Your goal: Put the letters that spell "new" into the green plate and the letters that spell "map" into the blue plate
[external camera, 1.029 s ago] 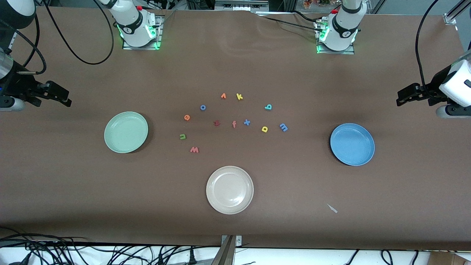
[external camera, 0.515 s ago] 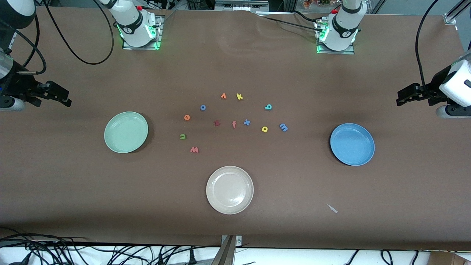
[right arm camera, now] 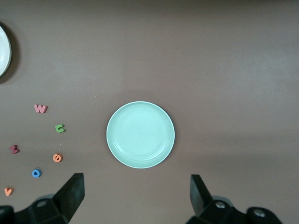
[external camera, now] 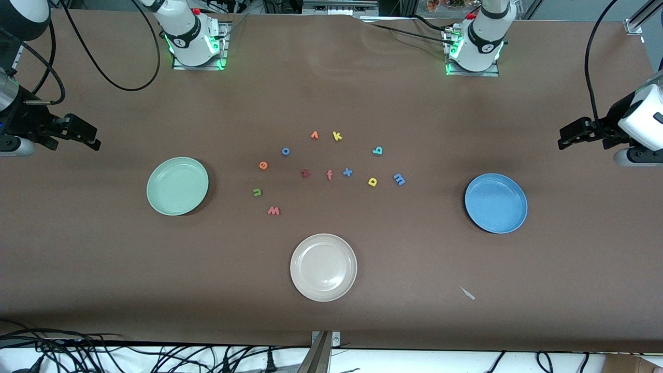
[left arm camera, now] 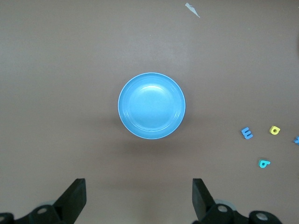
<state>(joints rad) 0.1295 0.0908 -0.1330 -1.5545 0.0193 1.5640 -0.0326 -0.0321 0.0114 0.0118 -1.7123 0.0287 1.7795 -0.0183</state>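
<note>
Letters for "new": green n (external camera: 257,192), orange e (external camera: 263,165), pinkish w (external camera: 273,211) lie on the tabletop (external camera: 331,321) beside the green plate (external camera: 177,186).
Letters for "map": yellow a (external camera: 372,181), teal p (external camera: 377,151), blue m (external camera: 399,178), toward the blue plate (external camera: 495,203).
Front view only: cream plate (external camera: 323,267) whole, yellow k (external camera: 337,135).
Right gripper (right arm camera: 135,198): above the green plate, jaws wide, empty.
Left gripper (left arm camera: 139,199): above the blue plate, jaws wide, empty.
Writing: only the letter shapes.

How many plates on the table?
3. Green plate toward the right arm's end, blue plate toward the left arm's end, cream plate between them, nearest the front camera. All empty; none hidden.
</note>
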